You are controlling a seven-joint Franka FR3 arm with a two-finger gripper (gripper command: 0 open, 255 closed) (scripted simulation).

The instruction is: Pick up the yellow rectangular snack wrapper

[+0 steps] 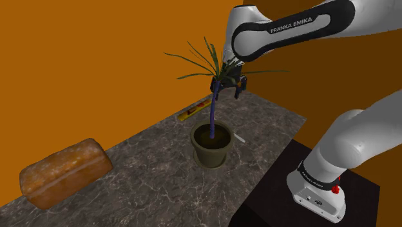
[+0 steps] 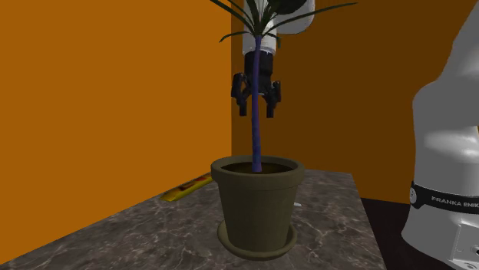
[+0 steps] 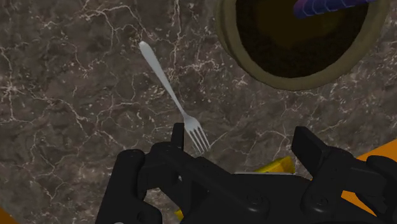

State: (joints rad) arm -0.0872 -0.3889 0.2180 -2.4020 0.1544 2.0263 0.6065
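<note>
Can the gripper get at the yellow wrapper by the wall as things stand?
Probably yes. The wrapper lies flat on the counter at the wall's foot, apart from the pot, nothing on it. The open gripper hangs high beside the plant's stem; leaves and wall could crowd its descent.

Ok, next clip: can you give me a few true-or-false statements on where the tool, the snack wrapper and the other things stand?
1. The yellow snack wrapper lies on the counter at the foot of the orange wall. True.
2. The tool is shut on the wrapper. False: it is open, high above the counter, holding nothing.
3. A fork lies on the counter beside the plant pot. True.
4. The loaf of bread touches the plant pot. False: it lies well apart from it, toward the shoulder view's left.
</note>
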